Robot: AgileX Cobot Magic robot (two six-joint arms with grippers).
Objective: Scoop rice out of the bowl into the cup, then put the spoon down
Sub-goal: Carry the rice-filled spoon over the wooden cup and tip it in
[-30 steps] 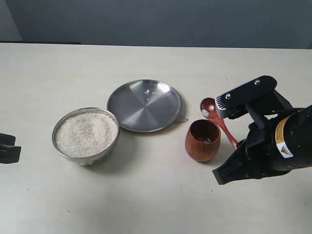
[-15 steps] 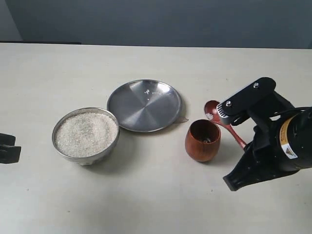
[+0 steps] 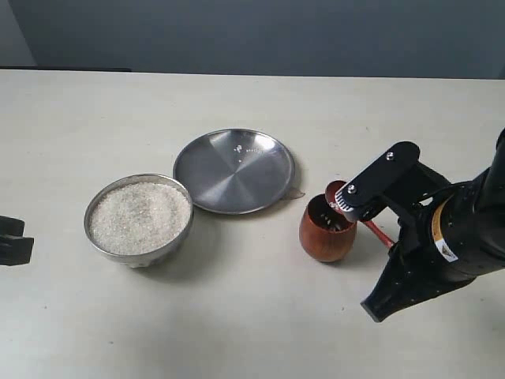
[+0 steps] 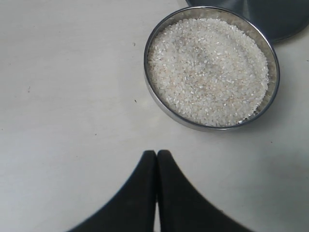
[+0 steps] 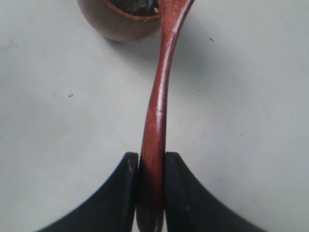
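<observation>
The silver bowl (image 3: pixel 89 230) on the left is heaped with white rice (image 3: pixel 140 216); the left wrist view shows the same bowl (image 4: pixel 146 72) and rice (image 4: pixel 207 72). The brown wooden cup (image 3: pixel 323 237) stands right of centre, and some grains show inside the cup (image 5: pixel 120 21). My right gripper (image 5: pixel 151 157) is shut on the handle of the spoon (image 5: pixel 159 106). The spoon (image 3: pixel 334 192) has its head over the cup's far rim. In the exterior view my right arm (image 3: pixel 442 237) covers the fingers. My left gripper (image 4: pixel 156 153) is shut on nothing, short of the bowl.
A flat steel plate (image 3: pixel 234 170) with a few stray grains lies behind and between bowl and cup. Part of the left arm shows at the left edge of the exterior view. Pale tabletop (image 3: pixel 237 316) stretches along the front.
My right arm has shifted left toward the cup. The spoon head has moved from beyond and right of the cup to over its rim. The left arm has not moved.
</observation>
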